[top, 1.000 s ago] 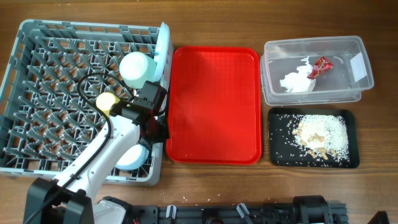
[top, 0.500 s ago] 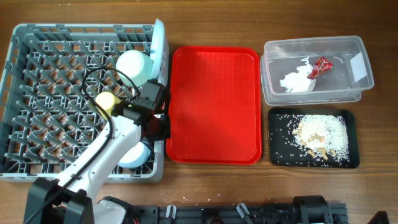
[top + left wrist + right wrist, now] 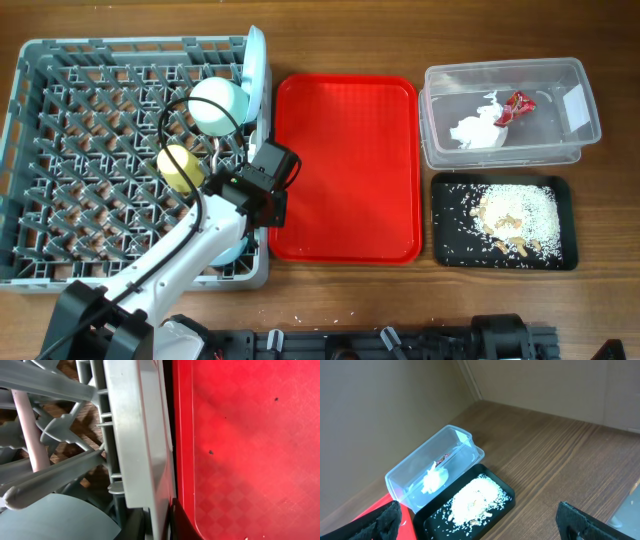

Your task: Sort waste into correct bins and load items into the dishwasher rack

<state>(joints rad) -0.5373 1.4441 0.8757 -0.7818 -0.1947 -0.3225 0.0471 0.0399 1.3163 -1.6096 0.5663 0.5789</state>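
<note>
Grip at the crate wall, overhead and wrist views. My left gripper point(image 3: 266, 188) is clenched over the right-hand wall of the large square grey plastic dishwasher rack point(image 3: 90, 200). In the left wrist view that grey wall runs down between two dark fingers point(image 3: 132, 527), so I judge that the wall itself is what is pinched.

The wall's long axis runs from the far side of the table to the near side, parallel to the left edge of the flat red tray point(image 3: 345, 150) and just beside it; whether they touch I cannot tell. Any shift of the rack turns on this: the tray lies to the right of the grip and the rack body to its left, with the left arm much the nearer. My right gripper point(image 3: 480, 525) hangs spread wide, well apart from the rack, holding nothing.

Only the overhead view shows most of the load. The small yellow cup point(image 3: 180, 168) and mint-green bowl point(image 3: 218, 105) sit among the pegs, and the light blue round plate point(image 3: 256, 65) stands on edge against the right wall. The clear rectangular plastic tub point(image 3: 540, 140) holds the crumpled white paper napkin point(image 3: 478, 131) and the shiny red snack wrapper point(image 3: 518, 102). The black rectangular plastic tray point(image 3: 568, 215) holds the beige crumbs point(image 3: 515, 212). Only the wrist view shows the pinch. I cannot pick out the fork or the spoon.
</note>
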